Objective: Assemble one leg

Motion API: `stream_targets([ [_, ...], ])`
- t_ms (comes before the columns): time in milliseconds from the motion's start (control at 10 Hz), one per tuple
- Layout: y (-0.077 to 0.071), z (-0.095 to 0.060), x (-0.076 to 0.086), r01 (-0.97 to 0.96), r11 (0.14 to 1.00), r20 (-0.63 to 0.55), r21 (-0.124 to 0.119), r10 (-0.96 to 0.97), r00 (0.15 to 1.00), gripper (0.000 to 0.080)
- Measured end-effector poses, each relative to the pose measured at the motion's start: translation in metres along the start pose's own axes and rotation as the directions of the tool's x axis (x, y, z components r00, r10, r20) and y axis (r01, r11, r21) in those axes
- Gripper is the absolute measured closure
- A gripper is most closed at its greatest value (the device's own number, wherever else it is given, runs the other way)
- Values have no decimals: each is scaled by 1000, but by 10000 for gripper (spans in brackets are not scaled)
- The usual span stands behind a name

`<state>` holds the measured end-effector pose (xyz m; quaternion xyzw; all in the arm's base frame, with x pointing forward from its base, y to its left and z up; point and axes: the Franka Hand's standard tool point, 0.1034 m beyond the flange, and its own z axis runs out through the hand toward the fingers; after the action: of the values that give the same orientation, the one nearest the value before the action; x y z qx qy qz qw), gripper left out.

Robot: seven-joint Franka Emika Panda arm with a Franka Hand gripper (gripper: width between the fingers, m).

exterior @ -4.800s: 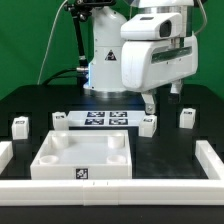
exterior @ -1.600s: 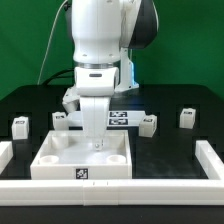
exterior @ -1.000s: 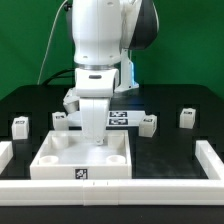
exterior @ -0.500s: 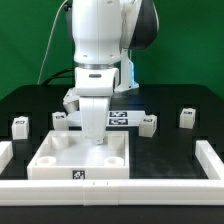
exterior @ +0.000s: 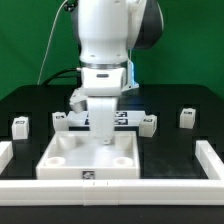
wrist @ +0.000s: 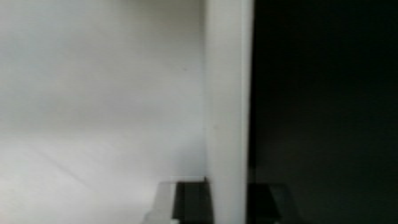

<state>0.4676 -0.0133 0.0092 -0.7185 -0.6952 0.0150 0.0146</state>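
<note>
The large white square tabletop [exterior: 62, 166] lies tray-side up at the front middle. My gripper [exterior: 103, 141] reaches down inside it. In the wrist view the gripper [wrist: 228, 206] has one dark finger [wrist: 192, 206] on each side of a thin upright white wall of the tabletop [wrist: 228, 90], and it is shut on that wall. Four small white tagged legs stand on the black table, all apart from the gripper: one at the far left [exterior: 19, 125], one behind the tabletop [exterior: 59, 121], one right of the arm [exterior: 148, 123], one at the far right [exterior: 187, 117].
The marker board [exterior: 127, 117] lies behind the tabletop, partly hidden by the arm. White rails border the table at the front [exterior: 150, 190], on the exterior view's right [exterior: 211, 156] and left [exterior: 4, 150]. A green backdrop stands behind.
The arm came from the back right down into the tabletop. In the last half second the gripper and the tabletop shifted together toward the exterior view's right. The legs have not moved.
</note>
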Motion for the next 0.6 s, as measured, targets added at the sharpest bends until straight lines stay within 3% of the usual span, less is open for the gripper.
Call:
stream_targets([
  [400, 13, -5, 64, 36, 999, -37, -10, -36, 999, 738],
  [600, 21, -5, 85, 8, 1000, -44, -7, -8, 999, 738],
])
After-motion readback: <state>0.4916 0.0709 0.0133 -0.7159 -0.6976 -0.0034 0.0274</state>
